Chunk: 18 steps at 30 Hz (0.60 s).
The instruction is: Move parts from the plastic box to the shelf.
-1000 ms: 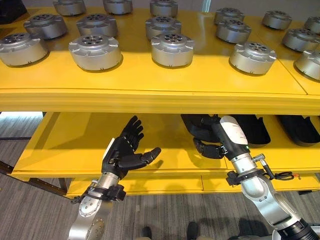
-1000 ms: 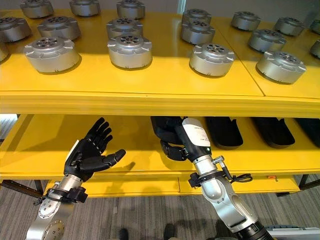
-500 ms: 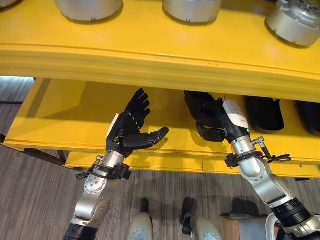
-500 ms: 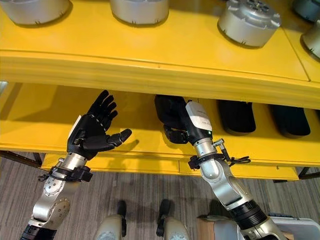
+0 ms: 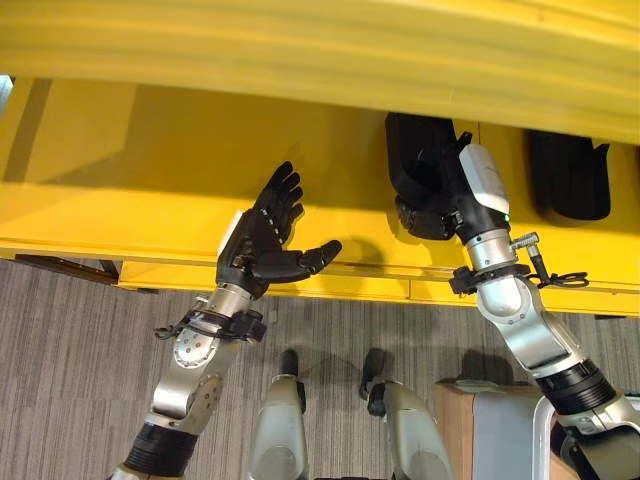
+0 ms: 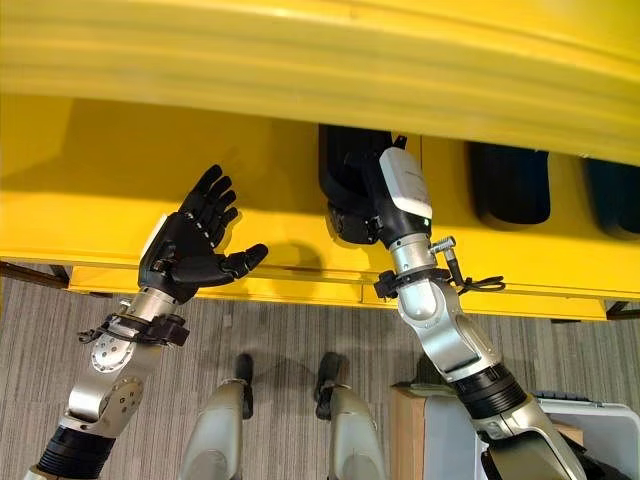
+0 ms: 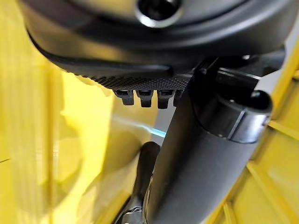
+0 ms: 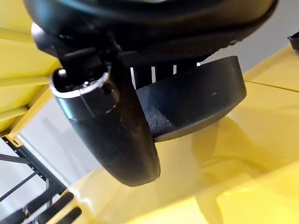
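A black oblong part is held just above the yellow lower shelf. My right hand reaches in over the shelf's front edge and grips the near end of that part. In the right wrist view the part's curved rim shows just past the hand, with the thumb beside it. My left hand hovers open above the shelf's front edge, left of the part, palm up, fingers spread, holding nothing. A pale plastic box stands on the floor at the lower right.
More black parts lie on the lower shelf to the right. The upper shelf's yellow front edge overhangs both hands. Bare shelf surface stretches left of the left hand. Grey floor lies below.
The camera has tilted down: the silver parts on the upper shelf have left the view, and more of the floor and the box has come in. Both hands have come down toward the lower shelf.
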### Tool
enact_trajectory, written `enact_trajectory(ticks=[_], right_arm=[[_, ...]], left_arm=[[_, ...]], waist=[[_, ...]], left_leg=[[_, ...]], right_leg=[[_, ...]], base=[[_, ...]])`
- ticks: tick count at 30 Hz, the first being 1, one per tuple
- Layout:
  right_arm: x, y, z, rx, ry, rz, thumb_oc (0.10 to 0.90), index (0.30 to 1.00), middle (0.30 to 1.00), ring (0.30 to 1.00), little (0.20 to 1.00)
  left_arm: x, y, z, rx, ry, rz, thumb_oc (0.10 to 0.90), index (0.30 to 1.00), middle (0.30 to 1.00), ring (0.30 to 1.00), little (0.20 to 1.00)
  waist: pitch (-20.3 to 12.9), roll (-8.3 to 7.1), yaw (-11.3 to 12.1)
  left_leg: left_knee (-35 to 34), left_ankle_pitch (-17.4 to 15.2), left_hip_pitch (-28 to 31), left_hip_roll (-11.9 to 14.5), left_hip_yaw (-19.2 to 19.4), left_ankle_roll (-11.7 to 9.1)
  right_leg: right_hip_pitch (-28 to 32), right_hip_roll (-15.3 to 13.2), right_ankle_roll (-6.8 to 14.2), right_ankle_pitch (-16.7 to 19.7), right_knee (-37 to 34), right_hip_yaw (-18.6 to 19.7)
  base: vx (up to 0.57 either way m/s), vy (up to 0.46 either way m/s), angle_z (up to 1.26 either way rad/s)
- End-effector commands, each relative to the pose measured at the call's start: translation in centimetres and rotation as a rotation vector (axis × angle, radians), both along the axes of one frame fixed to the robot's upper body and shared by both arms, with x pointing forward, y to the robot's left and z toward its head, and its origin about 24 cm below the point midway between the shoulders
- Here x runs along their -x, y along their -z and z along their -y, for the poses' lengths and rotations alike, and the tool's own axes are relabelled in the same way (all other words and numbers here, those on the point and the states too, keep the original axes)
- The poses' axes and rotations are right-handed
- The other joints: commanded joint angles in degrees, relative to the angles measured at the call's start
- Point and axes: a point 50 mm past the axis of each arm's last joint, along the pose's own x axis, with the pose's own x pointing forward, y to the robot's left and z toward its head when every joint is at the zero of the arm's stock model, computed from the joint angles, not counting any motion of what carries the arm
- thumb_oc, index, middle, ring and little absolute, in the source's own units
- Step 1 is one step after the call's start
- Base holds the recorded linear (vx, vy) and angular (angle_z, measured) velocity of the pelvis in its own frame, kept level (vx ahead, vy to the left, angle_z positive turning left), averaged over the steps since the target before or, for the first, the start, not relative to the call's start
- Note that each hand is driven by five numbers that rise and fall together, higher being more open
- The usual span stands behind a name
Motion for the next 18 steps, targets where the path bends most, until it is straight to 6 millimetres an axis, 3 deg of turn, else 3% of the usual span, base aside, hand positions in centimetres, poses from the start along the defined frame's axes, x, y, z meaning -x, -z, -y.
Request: enact_trajectory(ticks=[1, 18], right_arm=[[0.7, -6.1, 0.3, -0.019, 0.002, 0.278, 0.4, 0.3, 0.3, 0.3, 0.3], [-0.6, -6.9, 0.2, 0.085, 0.039, 0.284, 0.4, 0.3, 0.3, 0.3, 0.3]], left_arm=[[1.1, -4.5, 1.7, 0.017, 0.094, 0.243, 0.9, 1.0, 1.0, 1.0, 1.0], [0.6, -5.3, 2.2, 0.044, 0.09, 0.277, 0.9, 1.0, 1.0, 1.0, 1.0]], waist=[[-4.3, 1.4, -0.1], [-2.0, 2.24, 0.2]], left_leg=[[-0.3, -1.0, 3.1, 1.9, 3.4, 0.0], [3.7, -2.0, -1.4, 1.1, 2.9, 0.5]], right_leg=[[0.9, -1.4, 3.1, -5.0, 4.8, 3.1], [-4.2, -2.2, 2.9, -6.7, 10.5, 3.8]], base=[[-0.07, 0.027, -0.01], [-0.05, 0.006, 0.0]])
